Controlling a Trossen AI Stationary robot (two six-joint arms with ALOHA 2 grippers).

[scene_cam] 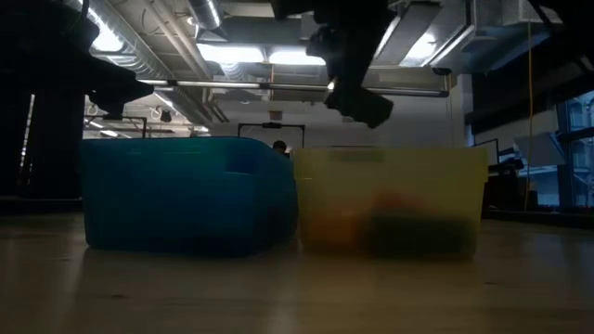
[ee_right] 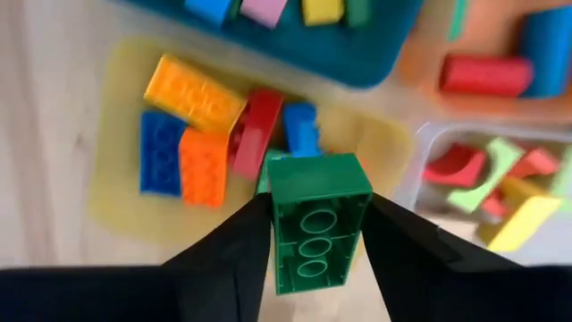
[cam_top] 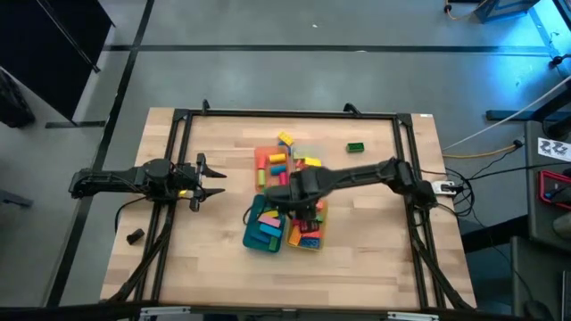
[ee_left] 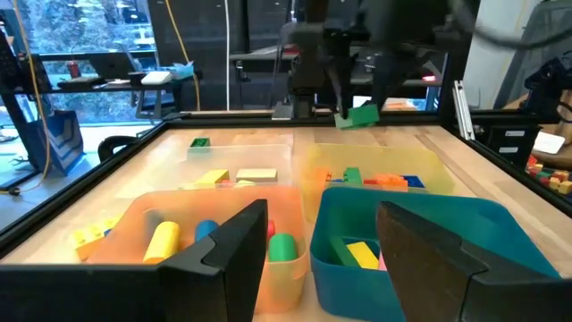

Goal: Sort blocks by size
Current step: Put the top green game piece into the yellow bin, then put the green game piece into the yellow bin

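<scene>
green brick [ee_right: 315,222]: between my right fingers, studs-hollow underside up, above the yellow tray's blocks
yellow tray blocks [ee_right: 204,134]: orange, blue, red, jumbled
lone green block [cam_top: 355,147]: on the table, apart

Four trays packed touching mid-table: orange tray [ee_left: 134,219], clear tray [ee_left: 268,152], teal tray [ee_left: 500,224], yellow tray [ee_left: 429,165]. Right arm [cam_top: 357,175] overhangs them. Open table [cam_top: 214,259] all around cluster.

No readable text, labels, brand names, numbers or signs appear in any view; nothing on the blocks, trays or counter can be read.
</scene>
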